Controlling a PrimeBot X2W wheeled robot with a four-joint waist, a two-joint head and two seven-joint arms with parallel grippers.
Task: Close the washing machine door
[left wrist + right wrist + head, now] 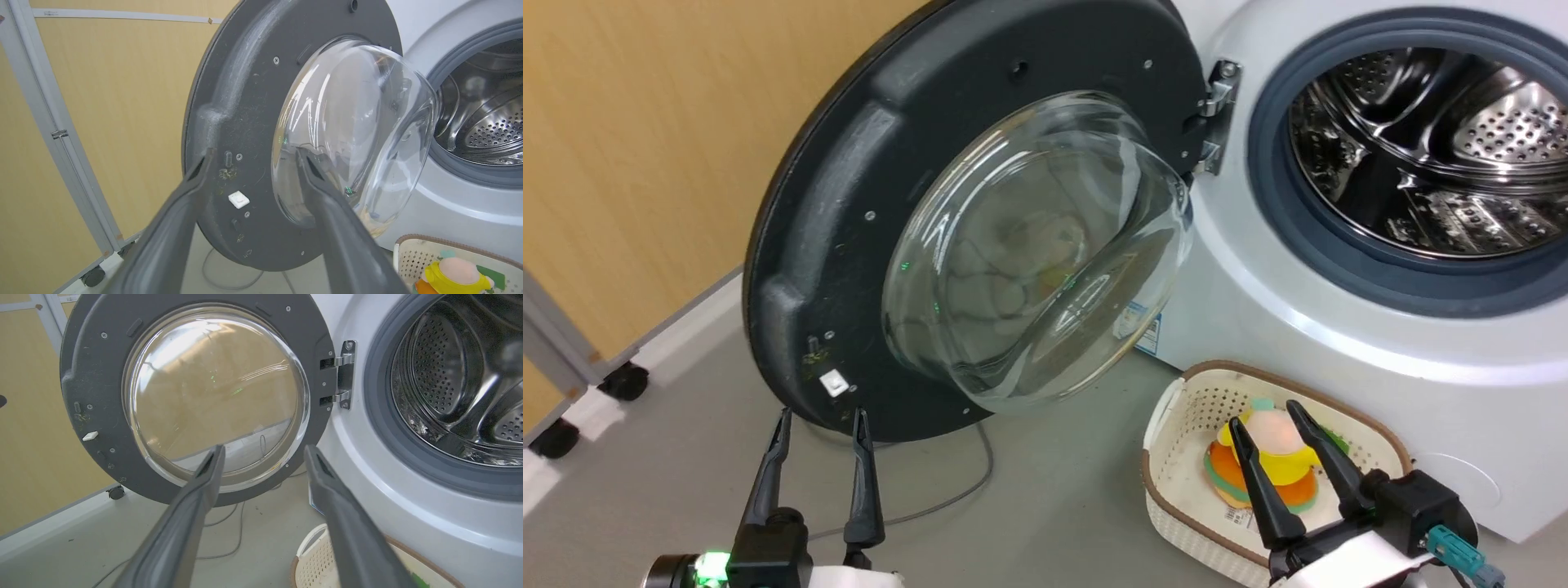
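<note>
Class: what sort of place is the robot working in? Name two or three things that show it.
Probably a laundry corner staged in a test room: a white washing machine with its door open, a cream basket on the grey floor, and a tan partition on castors.

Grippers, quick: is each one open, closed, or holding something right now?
Left gripper: open, holding nothing, pointed at the door.
Right gripper: open, holding nothing, above the basket.
</note>
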